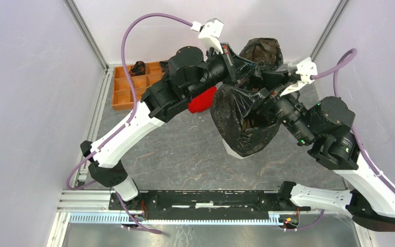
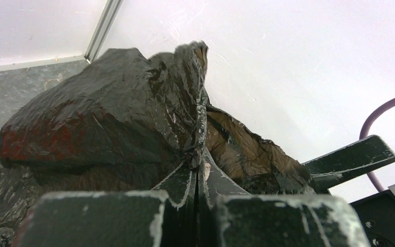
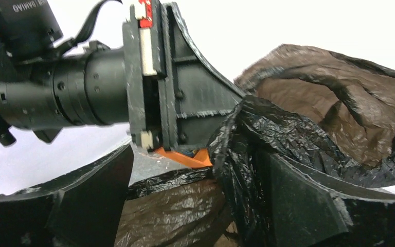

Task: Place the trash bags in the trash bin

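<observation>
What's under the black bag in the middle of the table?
Only a sliver of the white trash bin shows below the lower edge of the trash bag. The film covers the bin's rim and inside, so its contents cannot be seen.

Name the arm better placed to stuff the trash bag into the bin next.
Right, probably. The left gripper is shut on a fold of the trash bag, so it could pass it to the right one. The right gripper is open, with film lying between its fingers.
</observation>
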Action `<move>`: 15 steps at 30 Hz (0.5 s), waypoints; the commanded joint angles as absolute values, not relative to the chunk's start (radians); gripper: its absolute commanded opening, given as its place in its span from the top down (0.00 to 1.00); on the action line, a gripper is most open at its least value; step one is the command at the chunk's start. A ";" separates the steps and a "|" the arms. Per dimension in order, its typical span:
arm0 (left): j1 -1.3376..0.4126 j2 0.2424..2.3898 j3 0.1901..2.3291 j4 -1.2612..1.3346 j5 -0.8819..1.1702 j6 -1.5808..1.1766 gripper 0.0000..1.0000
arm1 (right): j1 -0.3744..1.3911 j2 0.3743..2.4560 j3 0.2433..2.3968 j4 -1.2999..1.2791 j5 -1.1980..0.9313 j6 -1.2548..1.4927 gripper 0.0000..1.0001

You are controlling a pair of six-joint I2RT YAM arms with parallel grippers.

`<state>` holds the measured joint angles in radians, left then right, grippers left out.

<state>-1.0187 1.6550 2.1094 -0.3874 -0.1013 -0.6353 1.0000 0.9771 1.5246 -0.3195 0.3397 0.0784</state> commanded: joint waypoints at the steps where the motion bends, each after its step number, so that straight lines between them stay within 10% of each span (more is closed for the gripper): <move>1: -1.022 1.588 2.147 -0.337 -0.140 -0.582 0.98 | 0.996 0.908 1.481 -0.279 0.326 0.058 0.02; 15: -1.023 1.564 2.143 -0.272 -0.006 -0.600 0.98 | 0.998 1.016 1.506 -0.256 0.459 0.026 0.11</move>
<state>-1.0187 1.5909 2.1143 -0.3309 -0.0780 -0.6170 0.9993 0.9802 1.4826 -0.2970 0.3630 0.0544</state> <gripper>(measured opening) 0.029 0.927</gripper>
